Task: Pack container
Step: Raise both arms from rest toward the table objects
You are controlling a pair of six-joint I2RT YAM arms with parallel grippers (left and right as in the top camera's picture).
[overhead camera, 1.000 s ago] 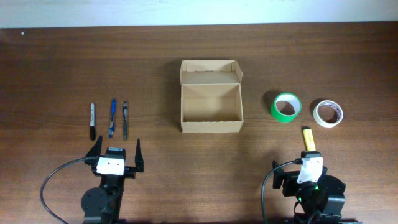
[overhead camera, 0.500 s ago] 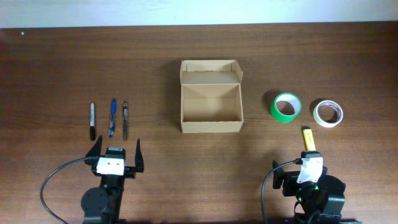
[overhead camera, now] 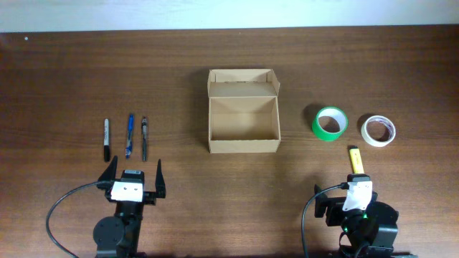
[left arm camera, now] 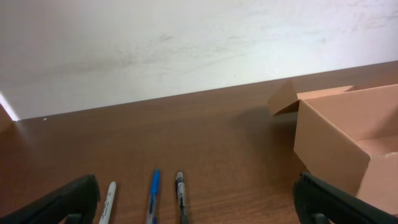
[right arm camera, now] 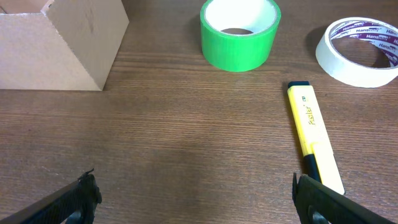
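Jaws are standing apart on the left gripper (overhead camera: 134, 175) and right gripper (right arm camera: 196, 199). Overhead, the box (overhead camera: 243, 123) is sitting open mid-table; one right finger is showing left of the arm. Left wrist: the box is running off-frame right. Right wrist: only its corner is showing.

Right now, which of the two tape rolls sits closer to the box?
The green roll; the white roll lies farther right of the box.
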